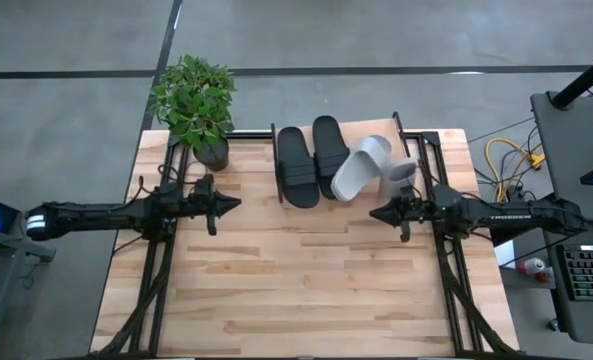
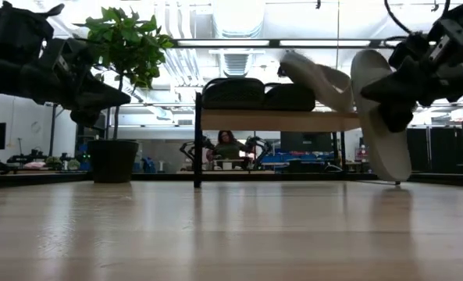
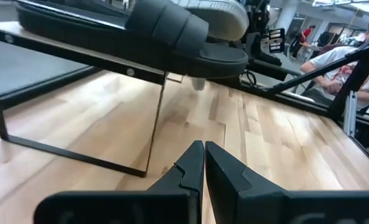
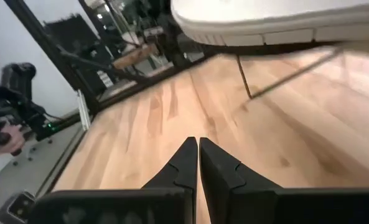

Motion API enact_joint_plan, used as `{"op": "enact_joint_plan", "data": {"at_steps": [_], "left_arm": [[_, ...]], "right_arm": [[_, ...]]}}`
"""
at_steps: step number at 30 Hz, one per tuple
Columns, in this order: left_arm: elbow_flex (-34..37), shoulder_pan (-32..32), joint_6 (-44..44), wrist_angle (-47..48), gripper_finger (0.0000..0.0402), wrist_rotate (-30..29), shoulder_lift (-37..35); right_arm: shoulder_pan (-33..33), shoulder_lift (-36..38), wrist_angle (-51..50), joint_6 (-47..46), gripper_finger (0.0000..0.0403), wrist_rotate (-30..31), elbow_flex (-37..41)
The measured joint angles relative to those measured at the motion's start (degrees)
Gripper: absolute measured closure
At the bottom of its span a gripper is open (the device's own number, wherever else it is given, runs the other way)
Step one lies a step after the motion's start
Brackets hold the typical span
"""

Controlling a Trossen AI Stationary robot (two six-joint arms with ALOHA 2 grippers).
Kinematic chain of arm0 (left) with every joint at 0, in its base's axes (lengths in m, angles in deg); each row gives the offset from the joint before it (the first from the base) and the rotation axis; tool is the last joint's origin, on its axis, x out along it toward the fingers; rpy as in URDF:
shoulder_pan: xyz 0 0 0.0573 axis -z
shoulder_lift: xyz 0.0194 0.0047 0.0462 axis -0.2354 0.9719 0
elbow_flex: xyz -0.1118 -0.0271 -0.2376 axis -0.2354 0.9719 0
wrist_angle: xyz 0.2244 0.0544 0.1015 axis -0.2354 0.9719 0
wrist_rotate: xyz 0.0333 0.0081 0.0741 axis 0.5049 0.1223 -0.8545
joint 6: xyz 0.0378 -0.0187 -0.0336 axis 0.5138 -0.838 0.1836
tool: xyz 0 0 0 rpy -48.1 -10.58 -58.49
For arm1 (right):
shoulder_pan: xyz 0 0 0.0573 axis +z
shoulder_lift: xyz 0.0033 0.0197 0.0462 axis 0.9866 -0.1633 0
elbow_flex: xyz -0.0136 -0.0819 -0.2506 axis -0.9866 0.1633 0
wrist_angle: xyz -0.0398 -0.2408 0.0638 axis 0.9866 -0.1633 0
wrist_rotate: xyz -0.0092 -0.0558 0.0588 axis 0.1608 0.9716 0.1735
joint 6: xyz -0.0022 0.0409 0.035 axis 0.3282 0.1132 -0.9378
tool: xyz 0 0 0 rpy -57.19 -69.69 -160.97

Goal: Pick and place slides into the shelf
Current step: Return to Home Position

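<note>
— Overhead, what stands where, from the left?

— Farthest left, the left gripper (image 1: 228, 204) hovers above the table (image 1: 306, 300), fingers pressed together, holding nothing. A potted plant (image 1: 194, 105) sits at the back corner. Next comes the shelf (image 2: 278, 119), with the black pair (image 1: 311, 160) lying flat on its plank side by side, long axes running front to back.

— And the pale pair?

— One pale slide (image 1: 361, 167) rests tilted across the shelf's right end, leaning over the black ones. The other pale slide (image 2: 379, 117) stands nearly on end just off that end, toe down on the table, right beside the right gripper (image 1: 378, 212), whose fingers are likewise shut and empty.

— Which arm goes next?

— Likely the right: the upright slide lies just behind it, towards the shelf, long axis close to vertical. The left arm is well apart.
</note>
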Motion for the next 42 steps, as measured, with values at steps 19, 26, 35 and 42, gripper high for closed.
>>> {"op": "enact_joint_plan", "data": {"at_steps": [19, 26, 35, 42], "left_arm": [[-0.6, 0.0, -1.2, -0.1, 0.0402, 3.7, -0.1], [-0.6, 0.0, -1.2, -0.1, 0.0402, 6.0, -0.1], [-0.6, 0.0, -2.4, -0.1, 0.0402, 6.3, 0.2], [-0.6, 0.0, -2.5, -0.1, 0.0402, 6.6, 1.4]], "right_arm": [[0.0, 0.5, 1.8, 1.1, 0.0394, -0.1, -1.1], [0.0, 0.5, 1.8, 1.1, 0.0394, 0.1, -1.1], [0.0, 0.5, 1.9, 1.5, 0.0394, 0.2, -1.2], [0.0, 0.5, 2.1, 1.5, 0.0394, 0.2, -1.2]]}}
